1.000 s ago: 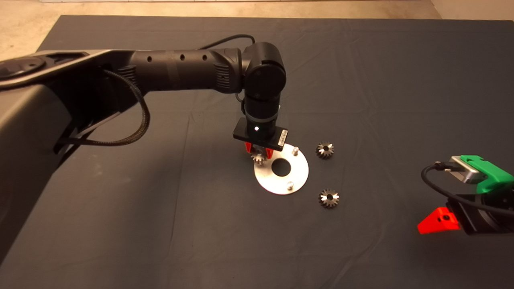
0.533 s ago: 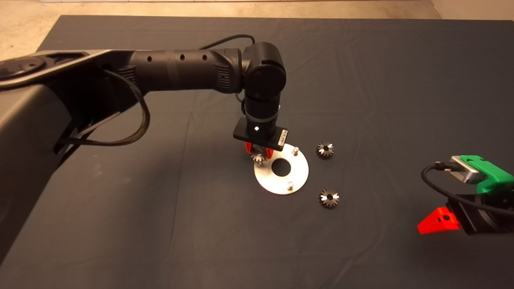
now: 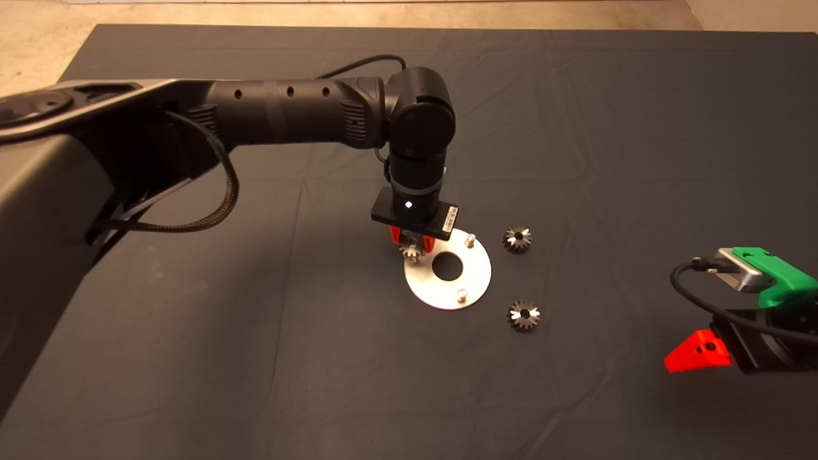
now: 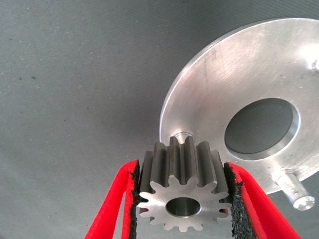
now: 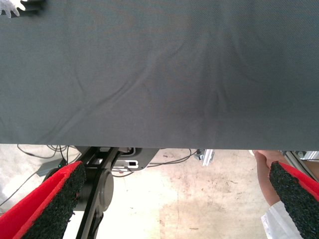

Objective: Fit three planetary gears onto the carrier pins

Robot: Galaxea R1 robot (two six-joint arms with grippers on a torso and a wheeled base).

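The left gripper (image 3: 412, 243) sits in the middle of the head view, pointing straight down from the black arm that comes in from the left edge. Its two red fingers (image 4: 117, 204) are closed narrowly on a small gear (image 4: 183, 187), the black pads pressing on the teeth at either side. In the left wrist view the held gear is upright, with its centre hole facing the camera, and it sits directly over one short pin (image 4: 180, 135) at the rim of the round silver disc (image 3: 473, 281). Only the base of that pin shows past the gear's teeth, so whether the gear is already on it cannot be told.

The disc lies flat on the dark mat (image 3: 255, 358), just right of centre in the head view, with a large hole through its middle. A second pin (image 3: 470, 241) stands bare at the disc's upper right and a third pin (image 3: 461, 294) stands bare near its lower edge.

Two more gears lie on the mat to the right of the disc, apart from it: one gear (image 3: 517, 239) level with the upper pin, and the other gear (image 3: 523, 315) lower down, below and right of the disc.

The right gripper (image 3: 696, 353) waits at the lower right edge of the head view. Its fingers (image 5: 52, 204) are spread wide with nothing between them, and beyond the mat's edge its wrist view shows floor, cables and a person's hand (image 5: 266, 172).
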